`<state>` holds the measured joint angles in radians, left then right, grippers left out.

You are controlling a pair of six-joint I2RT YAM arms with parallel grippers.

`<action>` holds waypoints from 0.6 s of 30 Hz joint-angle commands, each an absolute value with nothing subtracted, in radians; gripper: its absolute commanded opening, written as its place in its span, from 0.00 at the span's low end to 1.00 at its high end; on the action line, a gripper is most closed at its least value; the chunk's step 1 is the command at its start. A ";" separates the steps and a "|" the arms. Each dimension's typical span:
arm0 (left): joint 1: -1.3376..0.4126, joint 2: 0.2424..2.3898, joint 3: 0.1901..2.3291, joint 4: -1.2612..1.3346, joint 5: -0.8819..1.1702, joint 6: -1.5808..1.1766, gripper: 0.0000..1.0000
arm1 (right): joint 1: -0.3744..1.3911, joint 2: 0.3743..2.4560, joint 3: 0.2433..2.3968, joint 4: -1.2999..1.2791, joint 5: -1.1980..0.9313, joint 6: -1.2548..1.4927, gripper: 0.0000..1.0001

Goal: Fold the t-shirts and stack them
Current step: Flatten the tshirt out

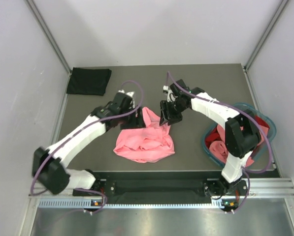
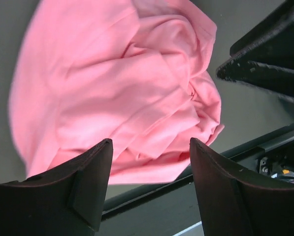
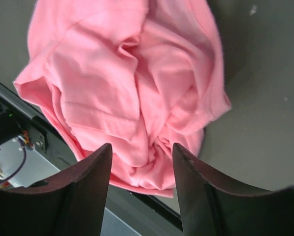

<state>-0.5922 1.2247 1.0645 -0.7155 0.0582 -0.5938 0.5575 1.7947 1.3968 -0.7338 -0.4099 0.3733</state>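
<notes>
A salmon pink t-shirt [image 1: 144, 140] lies crumpled in a heap on the table near the front edge. My left gripper [image 1: 133, 114] hovers over its far left part, and my right gripper [image 1: 165, 120] over its far right corner. In the left wrist view the left gripper [image 2: 150, 145] is open, with the pink t-shirt [image 2: 117, 88] below and nothing between the fingers. The right gripper [image 3: 142, 147] is open too, above the pink t-shirt [image 3: 132, 83]. A black t-shirt [image 1: 89, 81] lies folded at the back left. A red t-shirt [image 1: 216, 147] sits in the basket.
The round teal basket [image 1: 265, 120] stands at the right edge, partly hidden by the right arm. The black front rail [image 1: 151, 174] runs just past the pink heap. Grey walls close in the table on three sides.
</notes>
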 commanded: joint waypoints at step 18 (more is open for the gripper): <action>-0.649 1.724 1.249 -0.680 0.221 -0.571 0.59 | 0.469 1.934 1.341 -0.720 -0.436 0.308 0.58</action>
